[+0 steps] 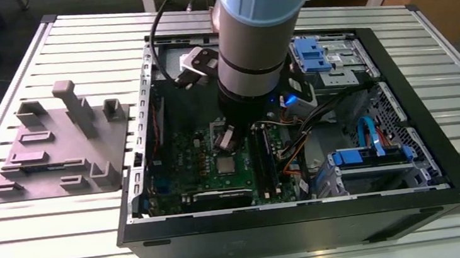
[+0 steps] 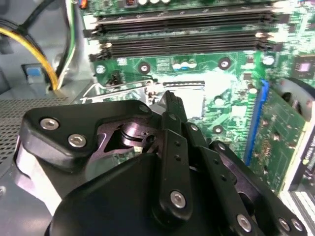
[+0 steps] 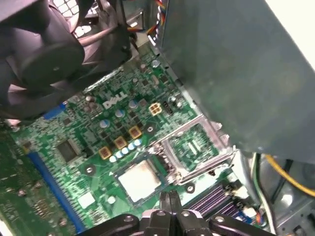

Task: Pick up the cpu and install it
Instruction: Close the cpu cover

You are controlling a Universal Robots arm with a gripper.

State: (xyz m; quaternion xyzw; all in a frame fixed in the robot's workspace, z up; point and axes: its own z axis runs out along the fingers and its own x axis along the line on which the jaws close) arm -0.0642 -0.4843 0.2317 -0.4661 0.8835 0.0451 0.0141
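Note:
The cpu [image 3: 140,179], a small square chip with a shiny silver top, lies flat in the socket on the green motherboard [image 3: 74,147]; the exterior view shows the cpu [image 1: 226,163] in the middle of the board. The socket's silver frame [image 3: 194,147] is flipped open beside it. My gripper [image 3: 170,202] hovers just beyond the chip's far edge, its black fingertips [image 3: 165,200] pressed together with nothing between them. In the second wrist view the gripper [image 2: 170,103] points down at the socket [image 2: 194,96]. In the exterior view the gripper [image 1: 226,137] hangs under the arm inside the case.
The open black computer case [image 1: 307,223] lies on a slatted metal table [image 1: 78,48]. A grey moulded tray [image 1: 55,152] with upright posts stands on the exterior view's left. Memory slots [image 2: 182,29], cables [image 2: 44,64] and blue drive brackets [image 1: 368,154] crowd the board.

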